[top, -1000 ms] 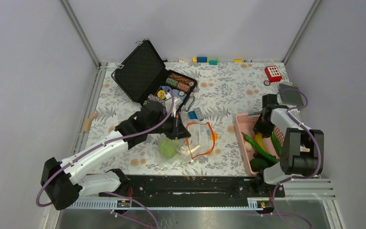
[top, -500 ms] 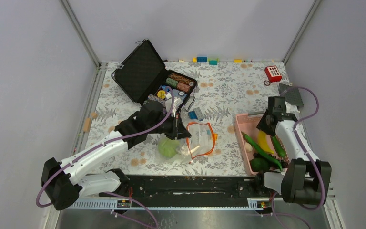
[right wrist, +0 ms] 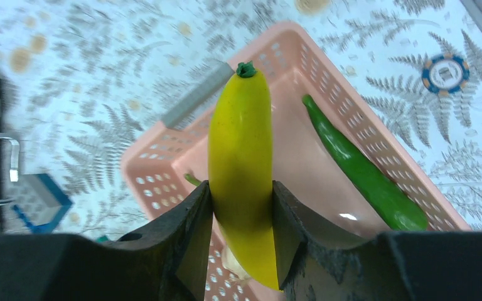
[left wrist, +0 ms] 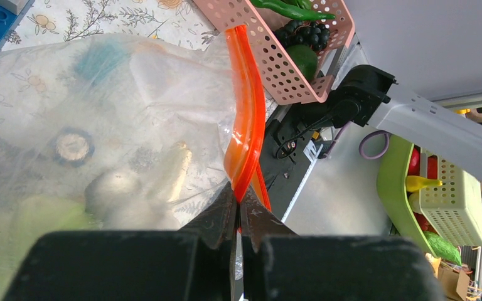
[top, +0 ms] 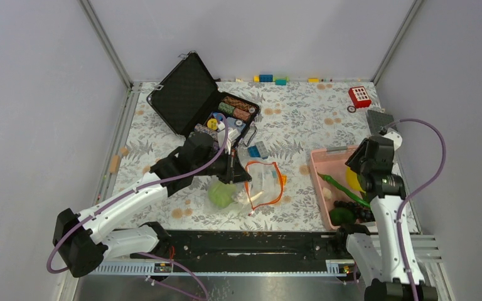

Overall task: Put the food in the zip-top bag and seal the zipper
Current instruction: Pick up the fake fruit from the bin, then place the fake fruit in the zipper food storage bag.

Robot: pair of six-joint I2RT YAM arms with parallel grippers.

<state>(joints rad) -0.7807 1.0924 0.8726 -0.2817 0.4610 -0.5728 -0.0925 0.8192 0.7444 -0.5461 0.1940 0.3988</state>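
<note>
Zip-top bag [top: 260, 179] lies central on the desk [top: 301, 119], my left claw [left wrist: 238, 213] pinching its zipper [left wrist: 245, 113], apparently to hold the mouth open. At its 3 o'clock, my right claw [right wrist: 241, 191] grips the yellow piece [right wrist: 240, 119] above the pink basket [right wrist: 317, 72], likely bag-bound.

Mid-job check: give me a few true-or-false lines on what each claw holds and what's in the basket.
The right claw grips the yellow piece. True.
The left claw is open. False: it is shut on the zipper.
The pink basket is empty. False: a green pod lies in it.
The black case has its lid open. True.
</note>
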